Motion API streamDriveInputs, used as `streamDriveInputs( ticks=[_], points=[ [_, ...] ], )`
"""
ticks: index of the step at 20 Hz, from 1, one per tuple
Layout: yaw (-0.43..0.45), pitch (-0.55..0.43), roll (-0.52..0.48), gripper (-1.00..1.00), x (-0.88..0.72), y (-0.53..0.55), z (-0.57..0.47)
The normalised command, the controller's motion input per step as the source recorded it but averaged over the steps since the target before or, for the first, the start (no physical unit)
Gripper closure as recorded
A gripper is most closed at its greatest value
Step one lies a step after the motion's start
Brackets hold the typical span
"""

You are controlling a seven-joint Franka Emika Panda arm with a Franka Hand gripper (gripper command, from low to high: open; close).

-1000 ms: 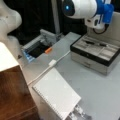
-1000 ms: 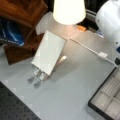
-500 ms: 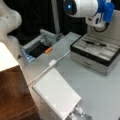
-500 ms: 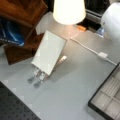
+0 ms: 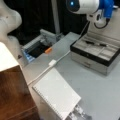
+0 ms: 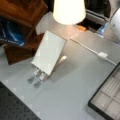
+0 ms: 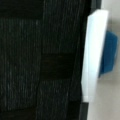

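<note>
The desk [image 5: 100, 85] has a smooth, matte grey top. In both front views a white spiral-bound notebook [image 5: 57, 96] stands tilted on a clear stand [image 6: 37, 76] with a smooth page surface, near the desk's edge at a front view's bottom [image 5: 57, 96]. A thin white cable [image 5: 47, 67] with a small square block on it runs across the desk just beside the notebook's upper corner. A rectangular grey box [image 5: 97, 53] with a black rim and divided, padded compartments sits at the desk's far right corner in a front view [image 5: 97, 53]; a dark slim object lies in its rear compartment. An open grey tray [image 5: 37, 47] with a small orange piece [image 5: 48, 50] at its rim sits at the desk's far left edge. A brown wooden shelf [image 5: 12, 95] with a glossy grain stands off the left edge. A glowing cream lampshade [image 6: 68, 10], tapered in shape, shows at a front view's top.

The arm's white and blue wrist [image 5: 100, 10] hangs above the grey box, well apart from the notebook. The gripper itself does not show clearly in any view, and whether it is open or closed cannot be told. The wrist view shows only dark ribbed fabric [image 7: 40, 60] and a white panel edge [image 7: 93, 57] with a blue patch.
</note>
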Motion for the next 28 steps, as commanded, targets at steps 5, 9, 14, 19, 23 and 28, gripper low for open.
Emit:
streamDriveInputs(
  ticks=[5, 9, 14, 19, 23, 28],
  points=[
    [-0.256, 0.185, -0.060, -1.00, -0.07, -0.08, 0.08],
    [-0.196, 0.266, -0.205, -1.00, -0.10, -0.34, 0.10],
    [-0.052, 0.215, -0.304, -1.00, -0.06, -0.51, 0.07],
    [0.180, 0.242, -0.340, -1.00, -0.03, -0.54, 0.12],
    [0.311, 0.250, -0.339, -1.00, 0.01, -0.64, 0.07],
    [0.349, 0.227, -0.420, -1.00, 0.02, -0.66, -0.02]
  ],
)
